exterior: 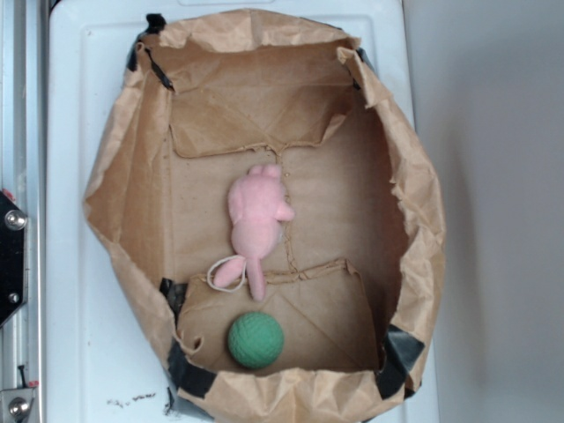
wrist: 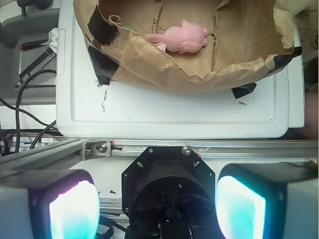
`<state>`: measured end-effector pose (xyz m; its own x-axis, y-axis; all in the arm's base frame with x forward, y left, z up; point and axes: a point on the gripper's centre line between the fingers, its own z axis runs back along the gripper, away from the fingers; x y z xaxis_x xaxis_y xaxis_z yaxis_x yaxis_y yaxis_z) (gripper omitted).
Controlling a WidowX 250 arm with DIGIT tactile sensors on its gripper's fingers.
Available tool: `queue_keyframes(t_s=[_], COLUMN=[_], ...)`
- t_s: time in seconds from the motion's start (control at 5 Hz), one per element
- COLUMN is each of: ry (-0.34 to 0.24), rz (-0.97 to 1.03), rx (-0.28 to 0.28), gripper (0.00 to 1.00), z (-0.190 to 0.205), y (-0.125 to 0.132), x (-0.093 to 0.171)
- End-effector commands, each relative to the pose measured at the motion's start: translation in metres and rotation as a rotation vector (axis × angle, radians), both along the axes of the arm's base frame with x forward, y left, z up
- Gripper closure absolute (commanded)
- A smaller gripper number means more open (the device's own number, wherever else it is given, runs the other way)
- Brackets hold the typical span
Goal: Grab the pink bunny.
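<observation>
- One pink bunny point(exterior: 254, 220) lies flat on the floor of a crumpled brown paper bag point(exterior: 414, 229), near the middle, ears trailing toward a green textured ball point(exterior: 256, 340).
- I judge the toy light, soft and squashy; its plump body is where I would close on it, since the floppy ears and thin white string loop point(exterior: 217, 273) would likely slip or dangle.
- Bunny and ball sit near each other but not touching.
- The bag's walls are creased, torn at the rim and patched with black tape point(exterior: 187, 368); the bottom shows folded seams.
- The bag rests on a smooth white plastic lid point(wrist: 169, 112).
- From the wrist view, my gripper point(wrist: 159, 204) is wide open and empty, its glowing pads far apart, well short of the bag and the bunny.
</observation>
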<state>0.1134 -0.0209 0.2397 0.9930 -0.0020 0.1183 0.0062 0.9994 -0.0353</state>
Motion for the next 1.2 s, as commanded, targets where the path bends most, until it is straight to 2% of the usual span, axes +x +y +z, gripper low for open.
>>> queue_keyframes(t_s=[0.0,0.4,0.6,0.8,1.0], ry=[0.000,-0.069,-0.089,-0.079,-0.019], rz=[0.000,0.148,0.157,0.141,0.078], rx=[0.000,0.031,0.039,0.066,0.006], gripper=[0.00,0.00,0.00,0.00,0.00], z=[0.000,-0.008,-0.009,-0.026,-0.040], y=[0.000,-0.001,0.000,0.001,0.010], x=[0.000,0.055,0.063,0.082,0.096])
